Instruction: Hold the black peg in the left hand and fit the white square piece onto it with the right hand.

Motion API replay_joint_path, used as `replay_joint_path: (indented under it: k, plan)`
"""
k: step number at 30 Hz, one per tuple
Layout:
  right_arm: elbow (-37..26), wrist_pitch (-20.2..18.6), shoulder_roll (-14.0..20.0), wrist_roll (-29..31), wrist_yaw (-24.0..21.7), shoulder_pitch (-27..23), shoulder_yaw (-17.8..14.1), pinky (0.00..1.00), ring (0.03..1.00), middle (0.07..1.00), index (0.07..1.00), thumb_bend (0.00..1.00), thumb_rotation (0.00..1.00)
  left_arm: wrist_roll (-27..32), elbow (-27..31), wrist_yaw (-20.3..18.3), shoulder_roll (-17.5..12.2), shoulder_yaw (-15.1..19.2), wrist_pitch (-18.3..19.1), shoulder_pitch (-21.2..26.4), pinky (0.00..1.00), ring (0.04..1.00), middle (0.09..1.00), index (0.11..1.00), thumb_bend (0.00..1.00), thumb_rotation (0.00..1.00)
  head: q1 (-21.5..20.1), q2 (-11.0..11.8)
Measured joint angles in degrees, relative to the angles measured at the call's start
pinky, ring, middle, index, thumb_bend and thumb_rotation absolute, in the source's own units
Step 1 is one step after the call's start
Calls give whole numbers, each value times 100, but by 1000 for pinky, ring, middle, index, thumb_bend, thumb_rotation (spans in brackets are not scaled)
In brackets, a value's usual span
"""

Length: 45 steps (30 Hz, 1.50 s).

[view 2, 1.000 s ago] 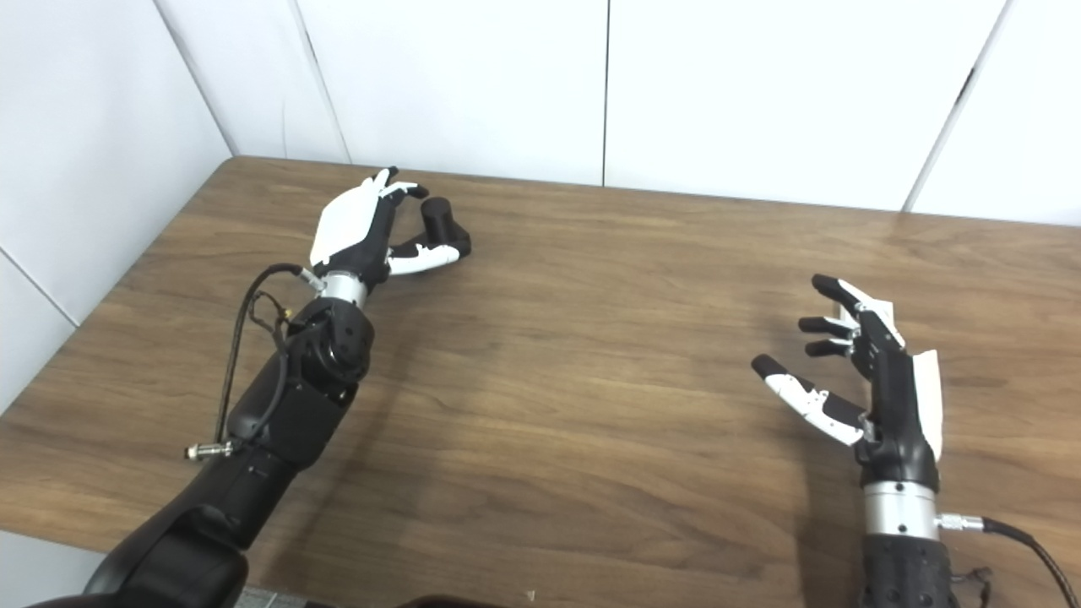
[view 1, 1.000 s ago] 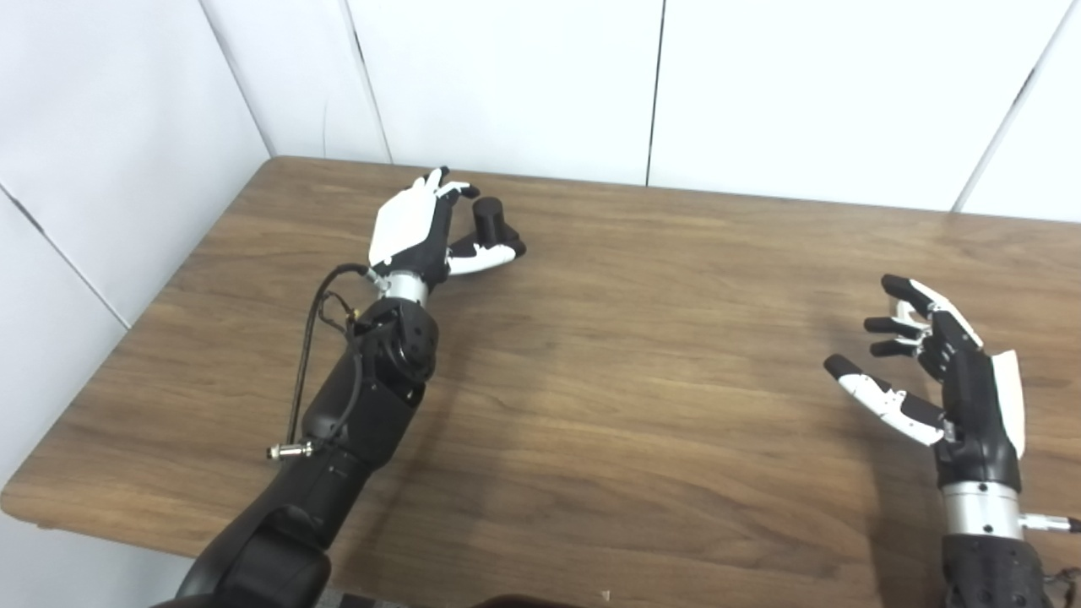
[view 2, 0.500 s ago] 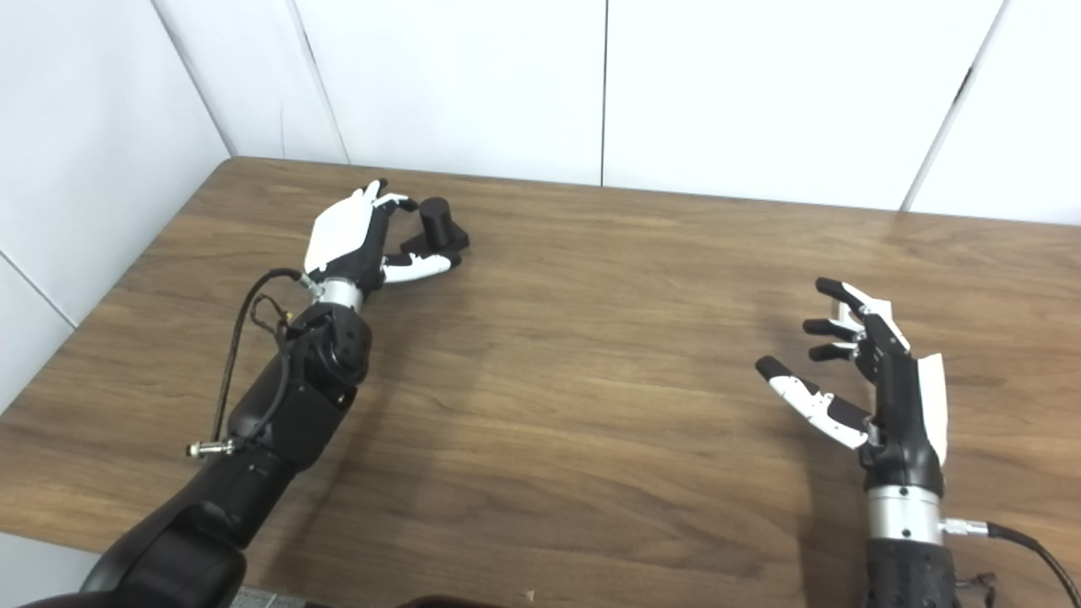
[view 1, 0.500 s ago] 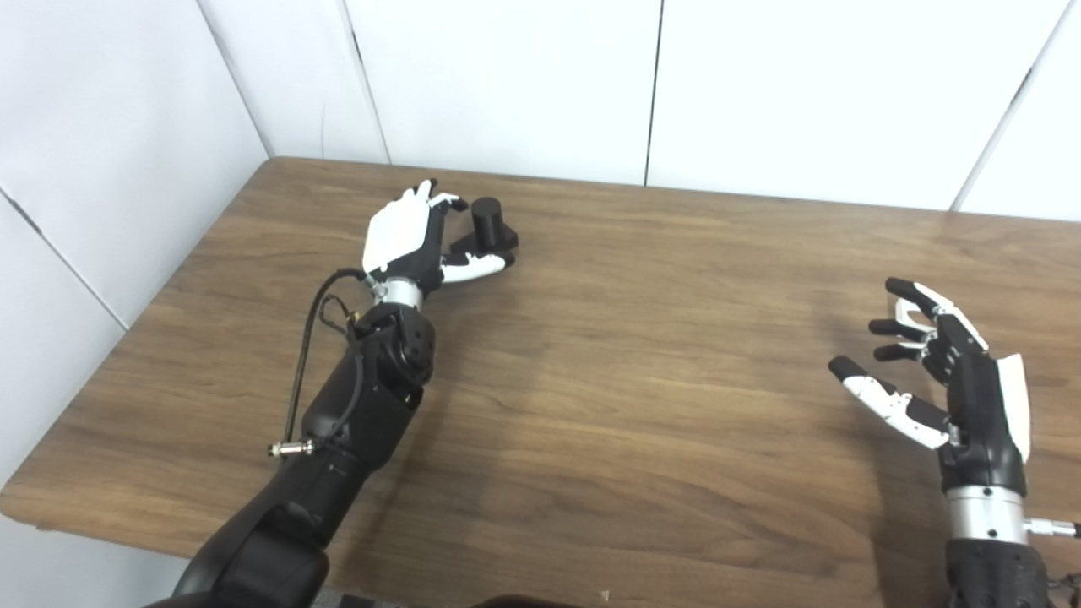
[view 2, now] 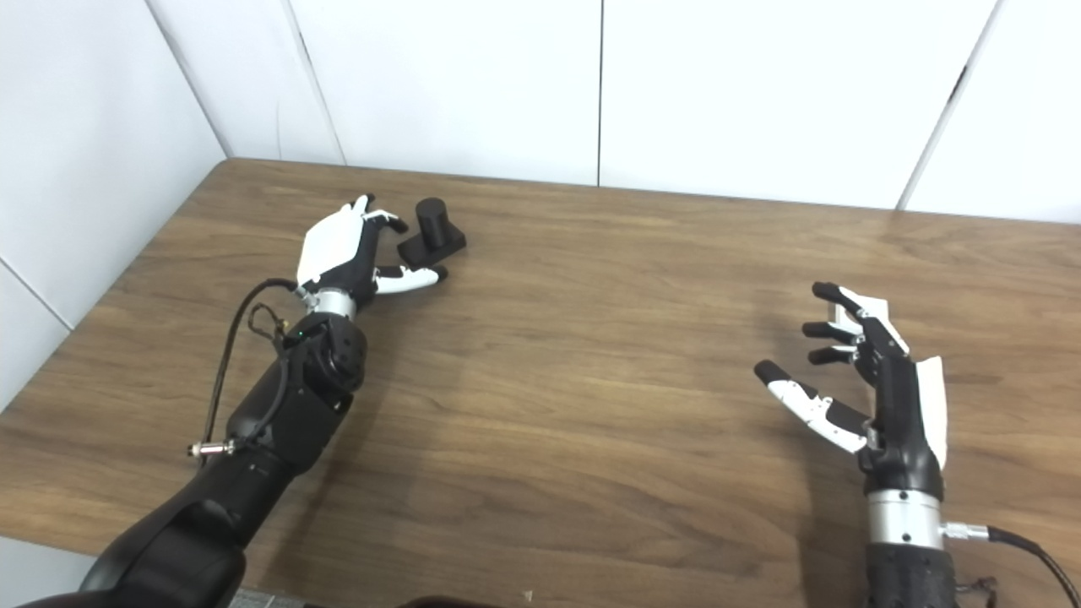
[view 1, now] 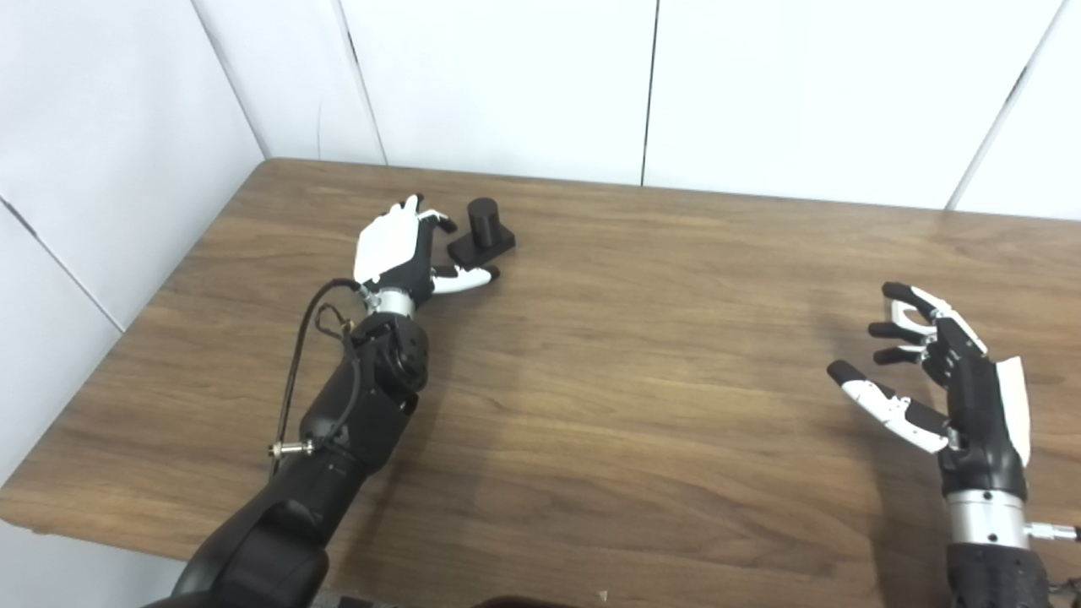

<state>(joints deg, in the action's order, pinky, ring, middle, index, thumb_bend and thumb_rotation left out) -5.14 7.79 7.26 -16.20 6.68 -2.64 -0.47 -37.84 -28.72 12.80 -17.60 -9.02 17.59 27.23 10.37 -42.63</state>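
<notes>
While the black peg point(view 1: 482, 232) stands upright on its square base at the far left of the desk point(view 1: 591, 405), we see in the left eye view the left hand point(view 1: 397, 252) just beside it, fingers point(view 1: 467, 276) released and apart, not touching it. In the right eye view we find the right hand point(view 2: 870, 380) well apart, over the desk's right side, fingers spread and holding nothing.
</notes>
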Motion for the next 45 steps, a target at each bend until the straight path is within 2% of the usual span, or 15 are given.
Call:
replay_joint_path:
  k: [9, 17, 24, 45]
  plan:
    - [-31, -9, 1, -29, -1, 36, -11, 540, 671, 840, 771, 664, 219, 44, -366, 100, 46, -13, -160, 144, 1000, 1000, 1000, 683, 872, 498, -27, -9]
    - [-37, -9, 1, -52, 0, 45, -18, 535, 671, 841, 764, 660, 221, 154, -702, 218, 45, -56, -295, 321, 1000, 1000, 998, 687, 874, 496, -35, -26]
    - [-58, -10, -2, -52, 0, 69, -28, 540, 675, 842, 768, 668, 236, 199, -801, 259, 47, -120, -316, 393, 1000, 1000, 995, 680, 854, 464, -62, -35]
    - [-209, -120, -25, -96, 2, 234, -71, 539, 671, 841, 775, 669, 238, 350, -877, 334, 61, -191, -387, 420, 1000, 1000, 996, 676, 855, 475, -149, -79]
